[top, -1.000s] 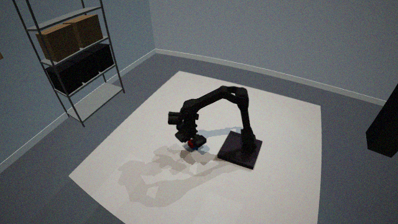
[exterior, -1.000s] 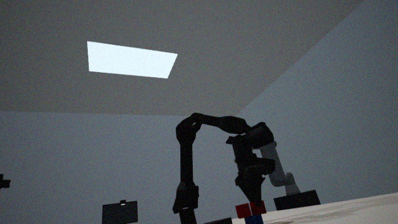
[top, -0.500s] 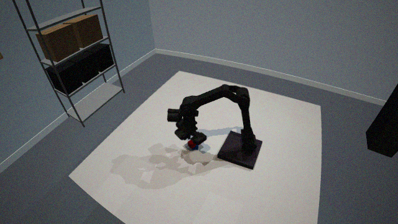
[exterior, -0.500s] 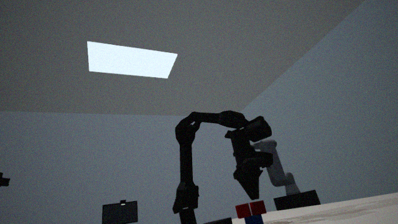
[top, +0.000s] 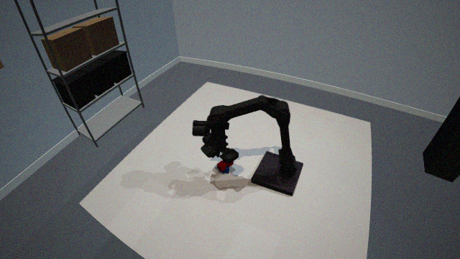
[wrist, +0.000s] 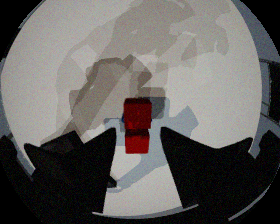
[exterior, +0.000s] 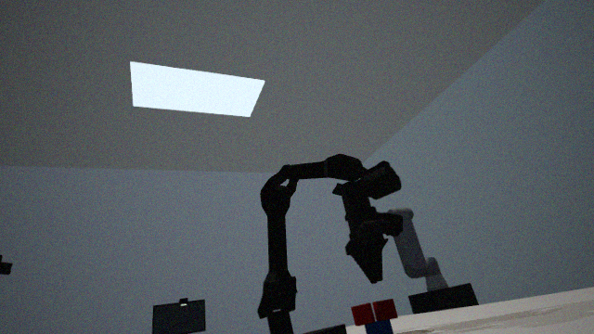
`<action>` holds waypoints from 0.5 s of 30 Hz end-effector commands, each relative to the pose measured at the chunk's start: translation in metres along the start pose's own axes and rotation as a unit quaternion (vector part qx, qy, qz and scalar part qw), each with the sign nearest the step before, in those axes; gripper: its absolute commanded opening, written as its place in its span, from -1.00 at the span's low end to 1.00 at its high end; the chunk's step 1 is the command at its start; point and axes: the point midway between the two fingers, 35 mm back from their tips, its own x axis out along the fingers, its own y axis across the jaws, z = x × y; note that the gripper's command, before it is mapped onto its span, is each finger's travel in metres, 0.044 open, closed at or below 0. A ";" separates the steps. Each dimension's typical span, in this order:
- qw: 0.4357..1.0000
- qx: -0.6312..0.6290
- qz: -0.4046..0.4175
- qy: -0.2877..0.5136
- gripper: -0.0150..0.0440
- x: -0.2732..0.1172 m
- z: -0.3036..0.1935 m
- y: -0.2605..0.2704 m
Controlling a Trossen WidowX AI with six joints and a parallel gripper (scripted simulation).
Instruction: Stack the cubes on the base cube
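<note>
Red cubes, two of them (exterior: 362,314) (exterior: 385,309), sit side by side on the blue base cube (exterior: 379,327), and the gripper (exterior: 373,278) hangs above them, partly open and holding nothing. From the side they look level (whether a gap parts them is too fine to tell). The risk now lies in the retreat: a sideways swing could clip a cube off its corner or nudge the base.

Two red cubes (exterior: 374,311) sit side by side and level on top of the blue base cube (exterior: 379,327), a thin dark gap between them. In the wrist view the red pair (wrist: 138,124) almost hides the blue cube beneath it.
</note>
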 end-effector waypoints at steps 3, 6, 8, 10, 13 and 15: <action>1.000 0.002 -0.002 -0.002 0.20 -0.011 0.001 0.000; 1.000 0.002 -0.002 -0.002 0.20 -0.015 0.000 0.000; 1.000 0.002 -0.002 -0.002 0.20 -0.015 0.000 0.000; 1.000 0.001 -0.002 -0.002 0.38 -0.016 0.000 0.000; 1.000 0.000 -0.001 -0.001 0.65 -0.021 0.000 0.000; 1.000 0.000 -0.001 -0.001 0.83 -0.023 0.000 0.000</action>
